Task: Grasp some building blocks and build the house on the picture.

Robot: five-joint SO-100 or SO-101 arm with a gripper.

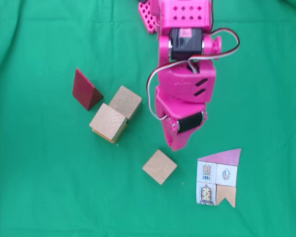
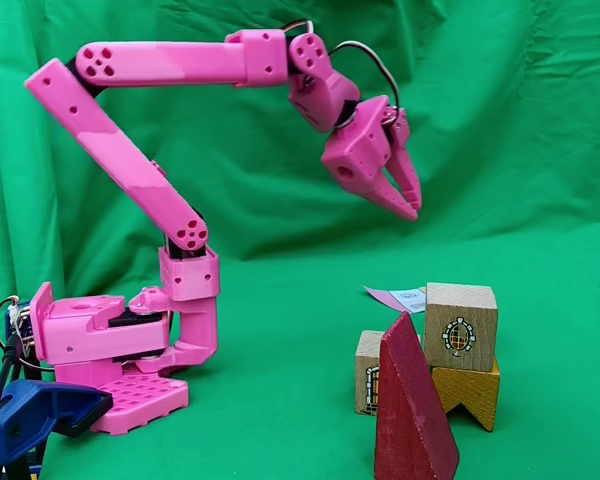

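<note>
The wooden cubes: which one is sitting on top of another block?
The cube beside the red wedge. It rests on a yellowish block; the other two, and, sit on the cloth.

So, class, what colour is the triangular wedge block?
Dark red; the wedge block shows best in a fixed view from above.

In the fixed view from above, you see the wedge (image 1: pixel 86 90) lying at the far left on the bench (image 1: pixel 34 187). Just right of it sit two cubes touching each other: one (image 1: pixel 125 101) behind, the other (image 1: pixel 108 122) nearer you and resting on top of a further block. A single cube (image 1: pixel 159 167) sits apart, lower and to the right. Right of that cube lies the picture (image 1: pixel 218 177), flat on the bench. The gripper (image 1: pixel 175 144) hangs above the bench, between the paired cubes and the picture.
</note>
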